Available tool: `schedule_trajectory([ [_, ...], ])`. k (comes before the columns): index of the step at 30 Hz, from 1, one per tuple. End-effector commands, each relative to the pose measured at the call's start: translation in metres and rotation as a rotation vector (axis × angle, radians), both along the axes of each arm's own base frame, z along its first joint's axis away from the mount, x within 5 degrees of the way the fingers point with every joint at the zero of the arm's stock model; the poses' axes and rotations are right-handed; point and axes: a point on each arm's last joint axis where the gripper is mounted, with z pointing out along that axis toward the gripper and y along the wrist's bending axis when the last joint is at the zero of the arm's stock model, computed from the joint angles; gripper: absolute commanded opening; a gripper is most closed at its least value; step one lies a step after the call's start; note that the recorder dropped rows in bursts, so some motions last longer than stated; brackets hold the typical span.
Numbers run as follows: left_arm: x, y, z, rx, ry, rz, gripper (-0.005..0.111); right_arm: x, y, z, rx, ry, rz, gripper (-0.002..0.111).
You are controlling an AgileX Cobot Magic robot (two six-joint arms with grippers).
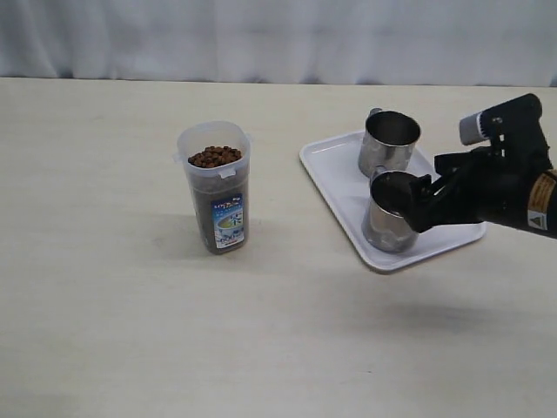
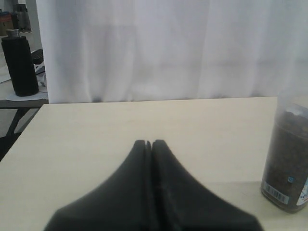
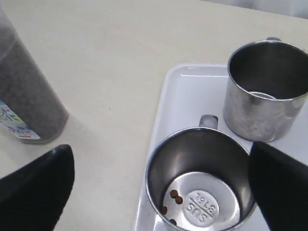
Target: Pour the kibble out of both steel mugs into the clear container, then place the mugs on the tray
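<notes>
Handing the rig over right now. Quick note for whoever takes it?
Left gripper: shut, empty, above the table.
Right gripper: open, fingers clear of the near mug, not gripping.
Clear container: upright, full of kibble.
Near mug and far mug: upright on the tray.
Done: both pours, both placements; few pellets lie in the near mug.
Left: back the right arm off without tipping it.

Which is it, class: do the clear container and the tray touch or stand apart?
Apart. The exterior view shows bare table between the clear container and the tray.
</notes>
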Motion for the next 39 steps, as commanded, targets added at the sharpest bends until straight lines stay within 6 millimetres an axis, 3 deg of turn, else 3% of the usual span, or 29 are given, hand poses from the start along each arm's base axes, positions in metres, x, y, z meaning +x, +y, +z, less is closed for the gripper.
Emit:
schedule_trajectory([
  [1, 0.0, 0.0, 0.0, -0.004, -0.011, -0.006, 0.0, -0.026, -0.008, 0.013, 0.055, -0.031, -0.065, 0.074],
  [3, 0.0, 0.0, 0.0, -0.003, -0.007, -0.006, 0.0, -0.041, -0.013, 0.016, 0.065, -0.071, -0.093, 0.05],
  [6, 0.0, 0.0, 0.0, 0.001, -0.005, -0.005, 0.0, -0.068, -0.019, 0.021, 0.076, -0.137, -0.109, 0.005],
  [13, 0.0, 0.0, 0.0, 0.001, -0.005, -0.005, 0.0, -0.124, -0.043, 0.016, 0.106, -0.219, -0.287, 0.004],
  [21, 0.0, 0.0, 0.0, 0.001, -0.005, -0.005, 0.0, -0.16, -0.066, 0.022, 0.153, -0.337, -0.483, 0.004],
  [29, 0.0, 0.0, 0.0, 0.001, -0.005, -0.005, 0.0, -0.181, -0.081, 0.023, 0.209, -0.387, -0.618, 0.004],
  [39, 0.0, 0.0, 0.0, -0.006, -0.011, -0.006, 0.0, -0.186, -0.083, 0.025, 0.25, -0.414, -0.636, 0.004],
])
